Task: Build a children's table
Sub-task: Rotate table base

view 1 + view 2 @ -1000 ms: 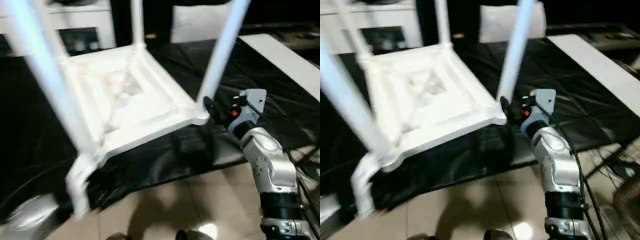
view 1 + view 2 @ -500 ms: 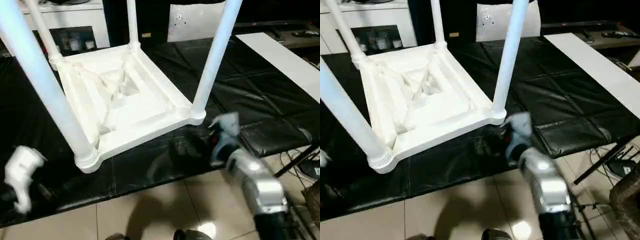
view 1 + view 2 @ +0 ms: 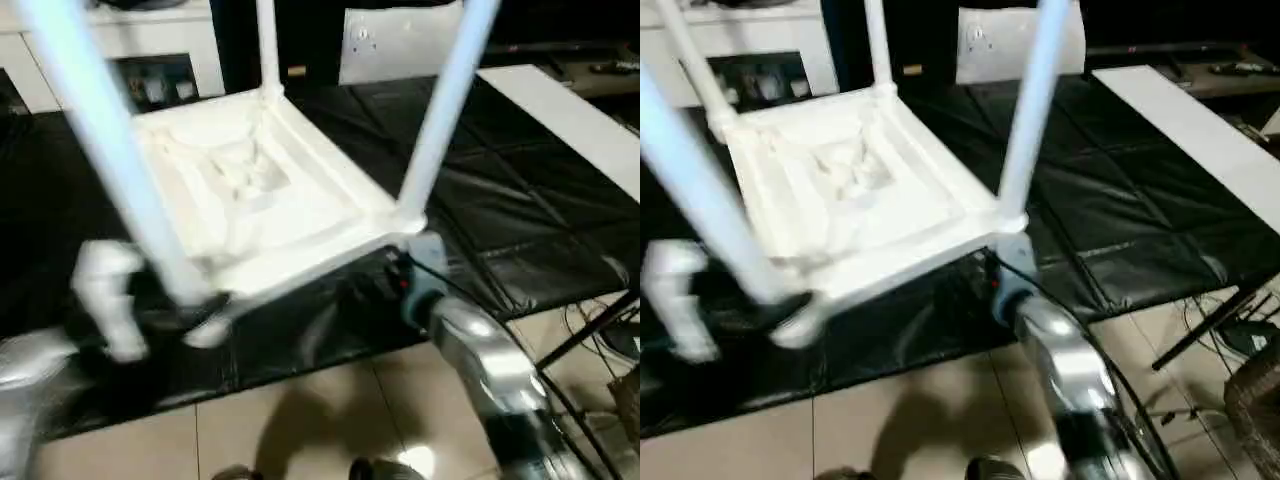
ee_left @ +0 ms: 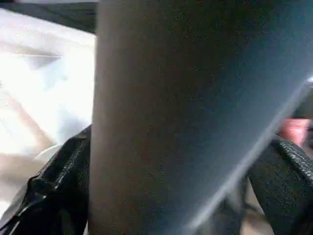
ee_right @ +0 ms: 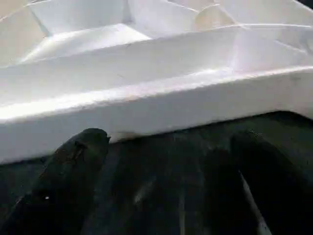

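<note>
The children's table (image 3: 250,200) is seen lying upside down on black padded mats (image 3: 500,200), its ribbed underside facing up and four white legs (image 3: 440,110) standing up from the corner sockets. The mats are spread over a raised table, and the near edge of the tabletop lies close to where the mats end.

The left gripper (image 3: 175,315) is placed at the near left leg (image 3: 100,150), just above its socket; in the left wrist view the leg (image 4: 186,117) is seen between the two black fingers (image 4: 58,186), which are spread to either side of it. Whether they press on the leg cannot be told.

The right gripper (image 3: 395,275) is held low at the near right corner of the tabletop. In the right wrist view its fingers (image 5: 73,171) are parted and empty, just short of the white rim (image 5: 156,107).

Behind the table a white cabinet (image 3: 150,50) is seen, and a flat white board (image 3: 560,110) lies on the mats at the right.
</note>
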{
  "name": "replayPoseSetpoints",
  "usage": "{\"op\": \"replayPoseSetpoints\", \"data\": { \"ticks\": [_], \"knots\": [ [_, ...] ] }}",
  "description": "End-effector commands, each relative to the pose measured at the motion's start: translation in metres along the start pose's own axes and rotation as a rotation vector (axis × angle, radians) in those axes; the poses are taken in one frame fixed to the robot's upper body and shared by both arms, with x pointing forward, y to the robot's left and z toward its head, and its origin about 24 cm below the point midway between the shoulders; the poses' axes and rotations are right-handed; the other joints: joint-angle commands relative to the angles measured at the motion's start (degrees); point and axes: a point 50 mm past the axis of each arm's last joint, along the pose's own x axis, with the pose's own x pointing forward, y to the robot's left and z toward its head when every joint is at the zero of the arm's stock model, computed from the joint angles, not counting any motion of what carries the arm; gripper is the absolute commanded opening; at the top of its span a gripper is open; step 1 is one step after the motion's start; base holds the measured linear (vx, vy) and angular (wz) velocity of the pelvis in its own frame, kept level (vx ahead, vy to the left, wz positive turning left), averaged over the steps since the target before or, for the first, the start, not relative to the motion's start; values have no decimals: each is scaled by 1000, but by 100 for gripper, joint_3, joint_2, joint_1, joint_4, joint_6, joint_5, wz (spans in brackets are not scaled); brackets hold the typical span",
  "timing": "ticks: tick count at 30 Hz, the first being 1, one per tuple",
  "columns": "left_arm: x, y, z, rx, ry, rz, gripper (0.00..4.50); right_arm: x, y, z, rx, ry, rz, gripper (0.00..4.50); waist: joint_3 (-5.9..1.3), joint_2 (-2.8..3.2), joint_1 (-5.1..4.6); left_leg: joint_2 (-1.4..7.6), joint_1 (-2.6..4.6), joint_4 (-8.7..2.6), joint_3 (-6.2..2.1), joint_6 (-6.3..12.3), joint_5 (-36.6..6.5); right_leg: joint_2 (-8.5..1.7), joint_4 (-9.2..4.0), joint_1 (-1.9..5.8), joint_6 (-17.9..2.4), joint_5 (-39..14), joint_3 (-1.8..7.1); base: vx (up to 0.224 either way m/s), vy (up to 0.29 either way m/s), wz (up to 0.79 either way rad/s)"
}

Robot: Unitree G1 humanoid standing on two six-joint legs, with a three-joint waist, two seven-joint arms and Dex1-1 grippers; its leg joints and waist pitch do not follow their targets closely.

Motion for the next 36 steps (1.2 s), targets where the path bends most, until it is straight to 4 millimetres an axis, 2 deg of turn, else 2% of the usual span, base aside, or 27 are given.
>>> {"op": "replayPoseSetpoints", "data": {
  "ticks": [1,2,4,5,8,9,12,14,15,17,19,22,23,24,25,26,27,28,29,30,31,33,35,36],
  "knots": [
    [16,-15,5,-5,-18,-100,446,8,-1,-1,-6,20,-14,450,-336,96,-1,288,55,-443,-98,-19,-1392,-390,-341,241,-1082,-1599,391,0,0,0],
    [27,-26,7,-19,-32,-173,446,15,0,1,-8,27,-12,450,-342,98,-8,291,30,-445,-101,-14,-1333,-388,-332,263,-1103,-1574,379,0,0,0],
    [33,-32,8,-31,-38,-209,446,19,0,2,-5,27,-10,450,-340,76,-16,289,17,-426,-98,0,-1280,-403,-330,278,-1121,-1616,379,0,0,0],
    [39,-39,8,-38,-37,-251,446,22,2,5,4,18,-4,450,-339,38,-27,285,-10,-430,-100,16,-1239,-397,-328,301,-1094,-1615,376,0,0,0],
    [47,-50,6,-43,-26,-316,446,26,6,9,0,8,18,450,-366,16,-75,276,-39,-401,-98,118,-1005,-404,-301,325,-1085,-1510,376,0,0,0],
    [54,-55,7,-45,-35,-343,446,27,7,10,-5,8,25,450,-360,-12,-95,277,-44,-398,-90,165,-974,-392,-313,313,-1076,-1539,370,0,0,0],
    [62,-61,9,-50,-51,-376,446,28,9,9,-9,10,31,450,-354,3,-104,280,-47,-384,-88,167,-982,-401,-344,311,-1009,-1792,364,0,0,0],
    [81,-71,15,-50,-86,-424,446,32,12,9,-19,9,47,450,-353,-25,-132,284,-50,-378,-81,150,-1000,-393,-360,300,-972,-1910,363,0,0,0],
    [81,-71,15,-49,-87,-425,446,32,12,9,-19,8,47,450,-353,-25,-132,284,-50,-378,-81,150,-1000,-393,-360,300,-972,-1910,363,0,0,0],
    [95,-75,18,-27,-103,-440,446,34,11,8,-23,8,43,450,-340,-15,-127,285,-51,-367,-80,129,-1072,-388,-384,293,-927,-2013,357,0,0,0],
    [105,-73,22,-6,-120,-438,446,35,9,10,-21,4,26,450,-347,-14,-120,284,-33,-356,-75,118,-1111,-389,-396,285,-895,-2078,357,0,0,0],
    [121,-66,29,37,-145,-398,446,35,2,12,-18,-8,-5,450,-350,-32,-120,269,-43,-353,-78,139,-1121,-378,-422,297,-821,-2163,342,0,0,0],
    [124,-64,30,47,-148,-391,446,35,0,13,-16,-10,-13,450,-361,1,-119,276,-41,-355,-84,128,-1151,-382,-433,303,-805,-2213,330,0,0,0],
    [127,-62,32,56,-156,-383,446,35,-2,13,-15,-14,-23,450,-370,-12,-121,277,-39,-345,-82,121,-1149,-383,-420,303,-805,-2193,333,0,0,0],
    [131,-61,34,64,-167,-373,446,34,-5,13,-14,-19,-33,450,-386,23,-105,265,-33,-334,-75,137,-1101,-385,-426,303,-815,-2159,336,0,0,0],
    [131,-61,34,64,-167,-373,446,34,-5,13,-14,-19,-33,450,-389,12,-103,271,-16,-328,-64,144,-1080,-384,-434,287,-838,-2096,339,0,0,0],
    [133,-60,35,66,-179,-363,446,33,-8,12,-13,-21,-47,450,-398,4,-103,278,-27,-327,-67,151,-1020,-385,-407,304,-883,-1959,343,0,0,0],
    [134,-59,36,70,-186,-355,446,32,-10,12,-22,-32,-44,450,-408,31,-98,297,-33,-337,-73,171,-962,-372,-381,307,-996,-1723,332,0,0,0],
    [134,-57,35,76,-188,-349,446,31,-13,13,-39,-40,-52,450,-421,19,-99,295,-36,-328,-68,177,-932,-372,-361,317,-1032,-1622,336,0,0,0],
    [134,-54,33,88,-179,-335,446,27,-16,13,-47,-55,-44,450,-428,33,-92,295,-45,-331,-70,197,-861,-364,-340,330,-1098,-1450,336,0,0,0],
    [131,-50,30,97,-162,-327,446,22,-21,13,-49,-72,-42,450,-429,54,-85,288,-42,-331,-73,223,-860,-356,-343,334,-1107,-1413,329,0,0,0],
    [129,-47,28,100,-152,-325,446,20,-23,14,-46,-79,-44,450,-435,35,-75,297,-42,-328,-68,271,-893,-367,-342,347,-1094,-1398,335,0,0,0],
    [119,-40,20,107,-107,-336,446,8,-29,15,-52,-115,-42,450,-442,32,-50,303,-43,-330,-68,301,-803,-372,-329,352,-1066,-1374,343,0,0,0],
    [112,-35,16,111,-86,-337,446,1,-30,17,-35,-147,-35,450,-461,95,-40,305,-27,-332,-75,292,-806,-367,-333,357,-1062,-1434,332,0,0,0]
  ]
}}
